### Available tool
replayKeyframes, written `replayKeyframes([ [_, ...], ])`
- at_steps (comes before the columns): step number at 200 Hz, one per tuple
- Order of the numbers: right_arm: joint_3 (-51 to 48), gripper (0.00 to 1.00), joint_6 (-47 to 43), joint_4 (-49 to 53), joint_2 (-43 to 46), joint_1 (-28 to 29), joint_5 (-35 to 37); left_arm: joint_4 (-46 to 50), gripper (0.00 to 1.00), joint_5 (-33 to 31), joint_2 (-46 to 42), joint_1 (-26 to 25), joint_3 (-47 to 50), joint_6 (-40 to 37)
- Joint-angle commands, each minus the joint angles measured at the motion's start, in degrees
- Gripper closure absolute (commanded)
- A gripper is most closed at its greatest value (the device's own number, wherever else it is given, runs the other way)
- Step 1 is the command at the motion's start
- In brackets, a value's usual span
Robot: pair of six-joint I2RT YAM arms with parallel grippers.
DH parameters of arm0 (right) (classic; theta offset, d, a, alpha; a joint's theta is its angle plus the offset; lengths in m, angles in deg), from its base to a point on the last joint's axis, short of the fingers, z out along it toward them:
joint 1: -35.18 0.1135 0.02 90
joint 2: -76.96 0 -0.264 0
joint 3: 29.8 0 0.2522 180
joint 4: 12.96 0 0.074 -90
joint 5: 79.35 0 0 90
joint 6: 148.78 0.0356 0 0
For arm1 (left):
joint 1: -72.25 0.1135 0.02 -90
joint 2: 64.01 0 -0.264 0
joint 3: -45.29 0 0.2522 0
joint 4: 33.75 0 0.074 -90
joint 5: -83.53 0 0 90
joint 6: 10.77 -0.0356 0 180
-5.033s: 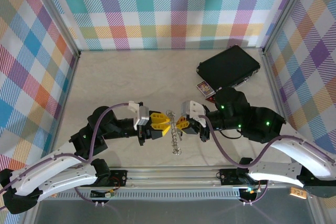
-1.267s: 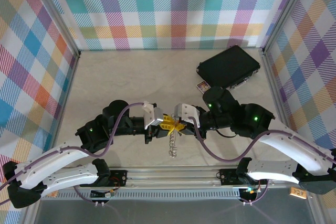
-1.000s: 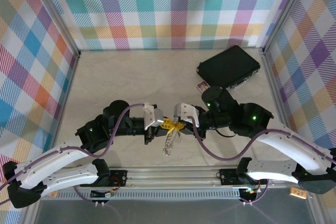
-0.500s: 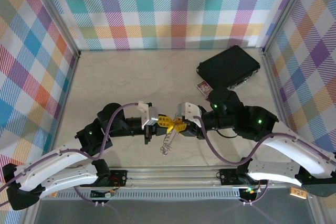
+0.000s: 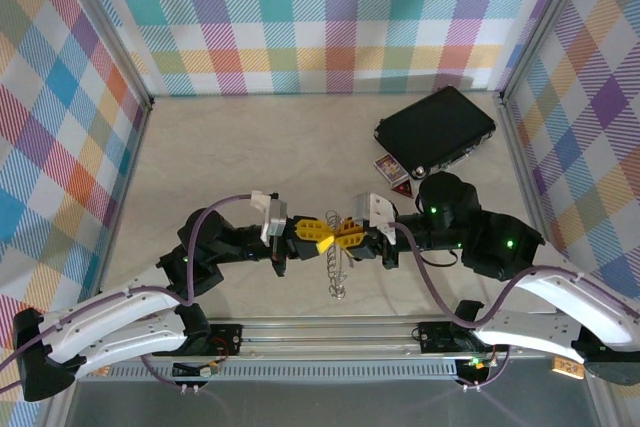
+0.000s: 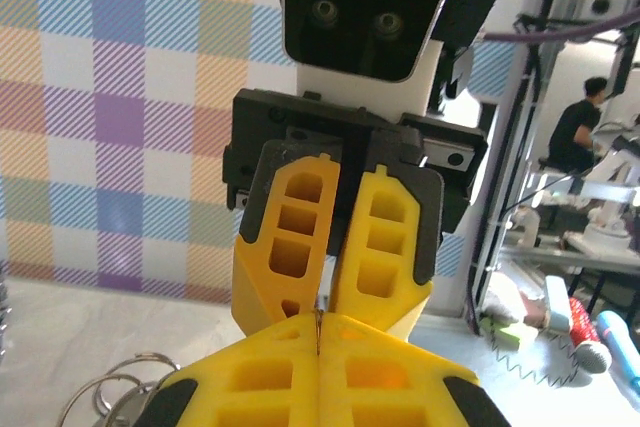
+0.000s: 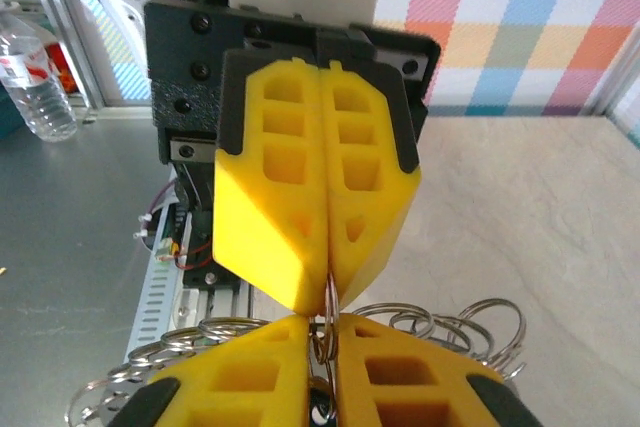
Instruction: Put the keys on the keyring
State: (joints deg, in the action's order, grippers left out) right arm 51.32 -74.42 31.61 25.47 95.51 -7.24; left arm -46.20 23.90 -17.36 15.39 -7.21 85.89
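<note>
From above, the light is bright and even, and everything looks sharp. Shadows on the table (image 5: 250,147) are soft and pale. In the left wrist view, the left gripper (image 6: 318,337) sits very close at the bottom and looks blurry, and the room at the right is washed out white. In the right wrist view, the keyring (image 7: 470,322) shines with small glints.

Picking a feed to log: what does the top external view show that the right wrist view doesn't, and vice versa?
Top external: the black case at far right, and the keyring dangling as a strand. Right wrist: a water bottle at the left, ring loops close up. Both: the left gripper, fingers shut, and right gripper, fingers slightly apart, tip to tip.
</note>
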Motion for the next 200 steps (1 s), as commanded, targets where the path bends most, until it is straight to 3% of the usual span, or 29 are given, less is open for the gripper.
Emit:
replayKeyframes([
  [1, -1.52, 0.9, 1.04, -4.19, 0.37, 0.6, -3.97, -11.0, 1.0, 1.09, 0.45, -0.09, 0.24, 3.35],
  [24, -2.05, 1.0, 1.31, -4.98, 1.39, 0.5, -4.0, -11.29, 1.0, 1.44, 0.97, -0.09, 0.25, 3.55],
  [57, -2.1, 1.0, 0.63, -4.33, 2.07, 0.41, -3.02, -8.03, 1.0, 0.88, 1.05, -0.09, -0.08, 1.59],
  [83, 0.48, 1.0, -1.45, 0.18, 0.74, 0.42, -0.43, 3.92, 1.0, -1.6, -0.26, -0.09, -2.65, -4.65],
  [107, 3.89, 1.0, -4.02, 5.61, -1.65, 0.45, 2.15, 18.22, 0.79, -4.83, -0.72, -0.09, -6.96, -10.91],
  [124, 5.82, 1.0, -5.41, 8.34, -2.86, 0.4, 3.31, 26.18, 0.73, -6.7, -0.22, -0.09, -9.96, -14.51],
  [164, 8.83, 1.0, -8.08, 12.38, -5.5, 0.4, 4.2, 38.23, 0.71, -10.28, 1.72, -0.09, -15.45, -19.79],
  [200, 10.82, 1.0, -9.41, 14.59, -7.9, 0.4, 3.48, 41.63, 0.71, -10.19, 2.75, -0.04, -17.49, -21.73],
])
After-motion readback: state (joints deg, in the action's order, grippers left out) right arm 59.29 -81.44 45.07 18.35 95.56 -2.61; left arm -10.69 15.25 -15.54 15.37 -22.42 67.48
